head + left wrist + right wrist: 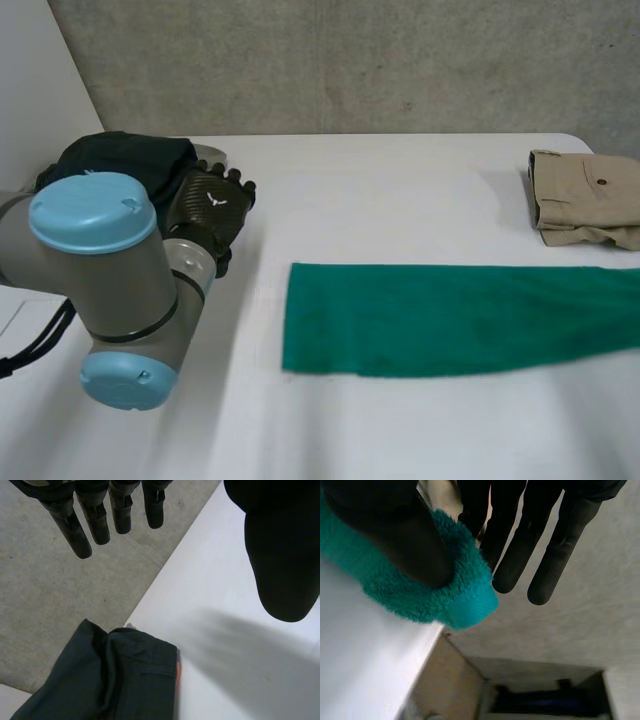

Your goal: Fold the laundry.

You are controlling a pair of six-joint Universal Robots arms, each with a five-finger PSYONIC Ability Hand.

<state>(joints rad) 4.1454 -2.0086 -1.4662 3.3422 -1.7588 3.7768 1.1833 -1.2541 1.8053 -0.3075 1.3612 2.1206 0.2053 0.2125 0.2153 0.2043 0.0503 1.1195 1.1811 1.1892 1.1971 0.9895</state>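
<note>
A green towel [450, 318] lies as a long folded strip across the white table [400, 200], running off towards the right. In the right wrist view my right hand [520, 535] pinches a corner of the green towel [445, 600] between the thumb and straight fingers, at the table's edge [365, 655]. My left hand [208, 205] hovers at the table's left back, with fingers straight and spread. In its wrist view the left hand [90, 520] is open above a dark folded garment [125, 680] and touches nothing.
The dark garment [120, 155] sits at the table's back left corner, behind my left arm [110, 280]. A folded khaki garment [585, 195] lies at the back right. Past the table edge in both wrist views is grey floor [50, 590].
</note>
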